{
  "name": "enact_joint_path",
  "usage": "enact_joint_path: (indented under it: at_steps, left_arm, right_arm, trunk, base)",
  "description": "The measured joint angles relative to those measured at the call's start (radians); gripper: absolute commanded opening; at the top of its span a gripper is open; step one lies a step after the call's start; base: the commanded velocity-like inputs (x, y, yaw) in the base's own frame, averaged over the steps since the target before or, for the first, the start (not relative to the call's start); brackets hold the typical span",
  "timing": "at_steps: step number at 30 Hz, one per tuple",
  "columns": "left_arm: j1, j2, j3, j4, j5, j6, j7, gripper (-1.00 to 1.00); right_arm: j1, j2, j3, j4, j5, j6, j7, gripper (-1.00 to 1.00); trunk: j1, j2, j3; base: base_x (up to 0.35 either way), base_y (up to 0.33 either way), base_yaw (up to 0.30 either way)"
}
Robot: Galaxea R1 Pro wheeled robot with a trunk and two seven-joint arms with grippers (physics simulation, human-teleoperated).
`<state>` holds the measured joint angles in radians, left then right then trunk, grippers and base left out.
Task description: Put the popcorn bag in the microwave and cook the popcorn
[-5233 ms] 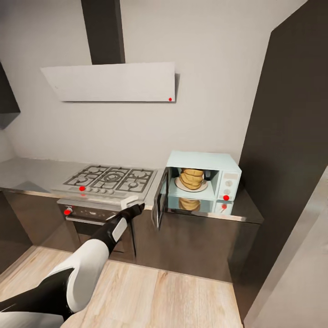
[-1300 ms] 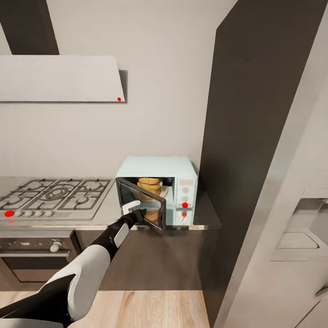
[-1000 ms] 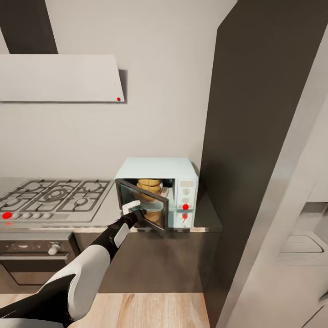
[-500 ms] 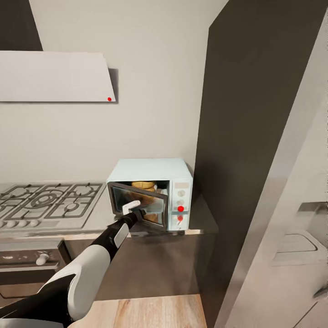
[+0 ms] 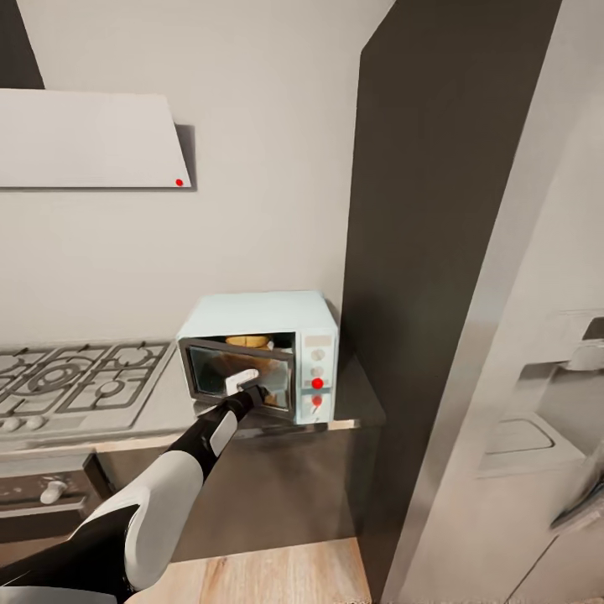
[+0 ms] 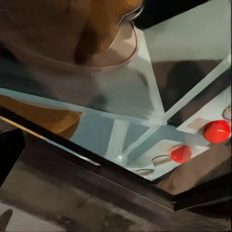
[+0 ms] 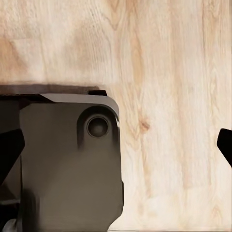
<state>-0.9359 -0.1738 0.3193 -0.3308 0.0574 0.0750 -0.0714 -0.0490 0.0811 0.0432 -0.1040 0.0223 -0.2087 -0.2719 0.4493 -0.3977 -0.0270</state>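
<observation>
The left gripper (image 5: 244, 385) is pressing on the microwave (image 5: 260, 352) door (image 5: 242, 378), which is hanging nearly shut on the countertop (image 5: 352, 407). The popcorn bag (image 5: 247, 341) is sitting inside on its plate (image 6: 126, 48), mostly hidden behind the glass. Risk-wise, the tip could be sliding off the door edge and leaving it unlatched. Can't tell if its fingers are apart or together. The right gripper's dark fingertips (image 7: 225, 144) look spread over wood floor (image 7: 169, 72).
</observation>
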Motion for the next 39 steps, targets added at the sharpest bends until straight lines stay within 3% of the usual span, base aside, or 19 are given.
enact_joint_path:
  at_steps: [11, 15, 18, 39]
  left_arm:
    - [0.000, 0.000, 0.000, 0.000, 0.001, 0.000, -0.001, 1.00]
    - [0.001, 0.000, 0.001, 0.000, 0.001, 0.000, -0.001, 1.00]
    - [0.000, 0.000, 0.001, 0.000, 0.001, 0.000, -0.001, 1.00]
    - [0.000, 0.000, 0.000, 0.000, 0.001, 0.000, -0.002, 1.00]
  right_arm:
    - [0.016, 0.004, 0.005, -0.001, 0.007, 0.002, 0.004, 1.00]
    - [0.016, -0.010, 0.005, -0.001, 0.009, 0.006, 0.102, 1.00]
    - [0.016, -0.019, 0.006, -0.001, 0.007, 0.005, 0.128, 1.00]
    - [0.019, -0.020, 0.006, 0.000, 0.006, 0.005, 0.131, 1.00]
  trunk:
    - [0.000, 0.000, 0.000]
    - [0.000, 0.000, 0.000]
    - [0.000, 0.000, 0.000]
    - [0.000, 0.000, 0.000]
  base:
    - [0.052, 0.000, -0.017]
    - [0.023, 0.000, 0.000]
    - [0.016, 0.000, 0.000]
    - [0.111, 0.000, 0.000]
